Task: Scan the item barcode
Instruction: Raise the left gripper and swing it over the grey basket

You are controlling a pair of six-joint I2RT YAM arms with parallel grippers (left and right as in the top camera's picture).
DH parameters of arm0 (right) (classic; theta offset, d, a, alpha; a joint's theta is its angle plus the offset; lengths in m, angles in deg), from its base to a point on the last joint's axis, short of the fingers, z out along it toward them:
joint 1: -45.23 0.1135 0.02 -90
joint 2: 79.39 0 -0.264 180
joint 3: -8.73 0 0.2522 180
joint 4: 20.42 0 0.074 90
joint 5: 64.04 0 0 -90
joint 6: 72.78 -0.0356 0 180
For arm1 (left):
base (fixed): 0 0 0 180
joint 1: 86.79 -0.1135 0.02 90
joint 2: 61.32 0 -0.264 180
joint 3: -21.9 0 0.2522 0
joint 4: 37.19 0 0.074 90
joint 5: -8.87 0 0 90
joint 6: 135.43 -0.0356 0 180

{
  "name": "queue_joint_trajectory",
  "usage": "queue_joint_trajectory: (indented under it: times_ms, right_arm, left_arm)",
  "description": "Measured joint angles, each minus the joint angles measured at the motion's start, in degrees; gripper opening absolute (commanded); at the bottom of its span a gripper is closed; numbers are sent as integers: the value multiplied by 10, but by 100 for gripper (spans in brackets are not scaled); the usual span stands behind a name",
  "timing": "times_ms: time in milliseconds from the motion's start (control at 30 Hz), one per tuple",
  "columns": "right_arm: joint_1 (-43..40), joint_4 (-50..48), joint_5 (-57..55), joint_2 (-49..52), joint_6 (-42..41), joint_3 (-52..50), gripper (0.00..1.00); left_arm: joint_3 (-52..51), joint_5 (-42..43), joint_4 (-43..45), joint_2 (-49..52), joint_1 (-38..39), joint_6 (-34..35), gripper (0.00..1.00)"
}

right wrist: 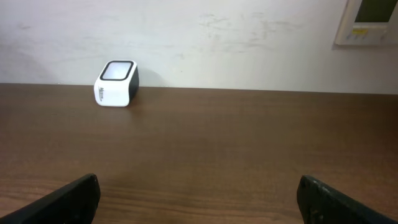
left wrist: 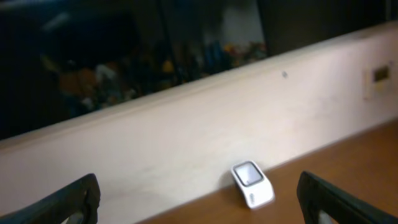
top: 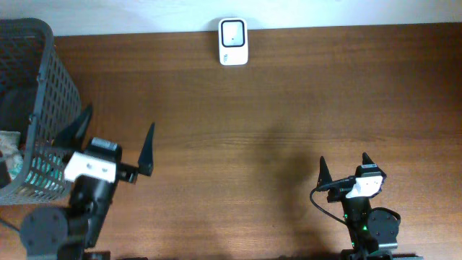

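Brown wood table (top: 289,108), wall (top: 361,11) along far edge. Mesh basket (top: 43,87) at 9 o'clock edge, goods (top: 9,148) inside. L gripper (top: 121,115) just beside, jaws spread. Scanner (top: 233,42) at 12 o'clock, bare wood around. R gripper (top: 343,157) at 5 o'clock, spread.

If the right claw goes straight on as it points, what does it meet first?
Probably nothing until the wall: the table ahead of the right claw looks free, the scanner stands left of its line.
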Motion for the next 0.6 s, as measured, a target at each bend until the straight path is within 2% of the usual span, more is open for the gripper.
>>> queue_joint_trajectory:
  times_ms: [167,267,333,500,600]
  right_arm:
    - [0,0,0,0,0,0,99]
    - [0,0,0,0,0,0,99]
    - [0,0,0,0,-1,0,99]
    - [0,0,0,0,0,0,99]
    - [0,0,0,0,0,0,99]
  left_arm:
    - [13,54,31,36,0,-9,99]
    - [36,65,16,51,0,-9,99]
    - [87,68,-52,82,0,-10,99]
    - [289,85,-271,231,0,-11,99]
    - [342,125,-325,297,0,-11,99]
